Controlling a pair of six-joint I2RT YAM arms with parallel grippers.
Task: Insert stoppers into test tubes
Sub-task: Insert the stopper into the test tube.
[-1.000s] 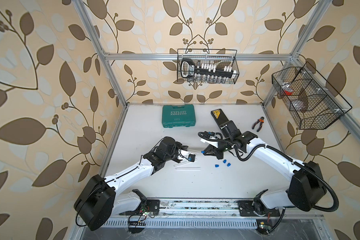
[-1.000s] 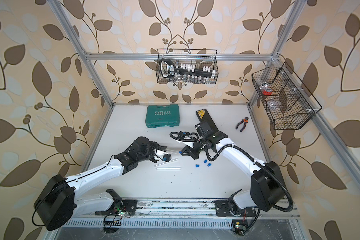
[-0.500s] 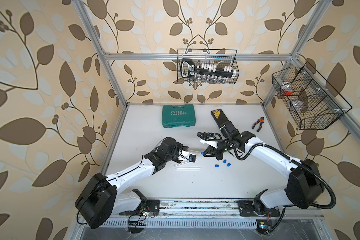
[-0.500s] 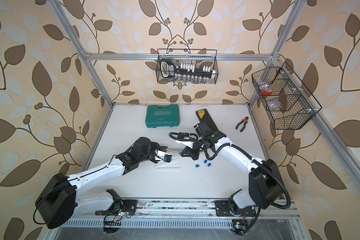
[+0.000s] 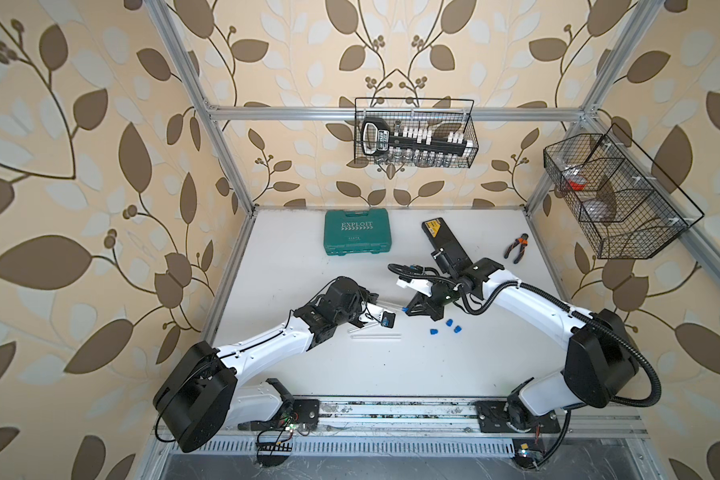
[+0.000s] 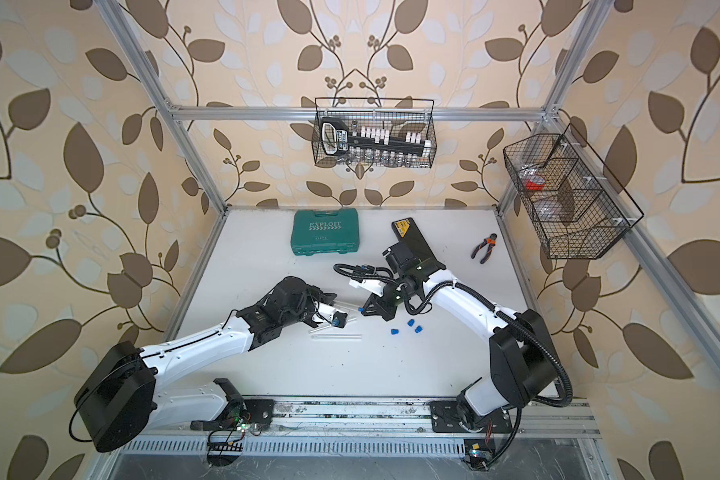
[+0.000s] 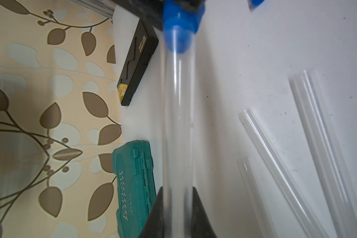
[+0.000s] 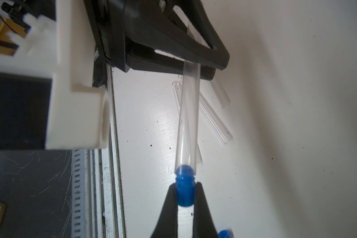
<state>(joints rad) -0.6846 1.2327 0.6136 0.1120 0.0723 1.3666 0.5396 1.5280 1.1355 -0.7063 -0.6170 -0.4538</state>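
Because a plug only seats when it and the tube share one line, I have both arms meeting nose to nose above the table [image 5: 391, 370]. My right gripper [image 8: 185, 195] is clamped on a blue stopper [image 8: 183, 183] by its fat end, which leaves the rounded tip free. That tip sits at the mouth of the tube [image 8: 189, 115], apparently just inside it. The ribs are outside, so I judge the push barely begun. My left gripper [image 7: 177, 206] is clenched on the tube well back from the mouth. It holds the tube clear of the table with the open end facing the stopper. So much free length could let the tube tilt under a hard push, I think.

Beneath the held tube, three spare tubes [image 7: 276, 164] lie close together on the table. Three loose stoppers [image 5: 448, 326] sit in a cluster just beside the right gripper. Each supply is on the side of the arm that picks it up, which looks deliberate.

At the back, a green case [image 5: 357, 231] lies closed, its contents hidden. A flat black case [image 5: 435, 232] is also shut. Pliers [image 5: 516, 247] lie loose toward the right wall. The back basket [image 5: 470, 124] holds a black handled tool and rows of white-capped vials. The side basket [image 5: 641, 245] is split into compartments. One holds something red, and I cannot make out the rest.
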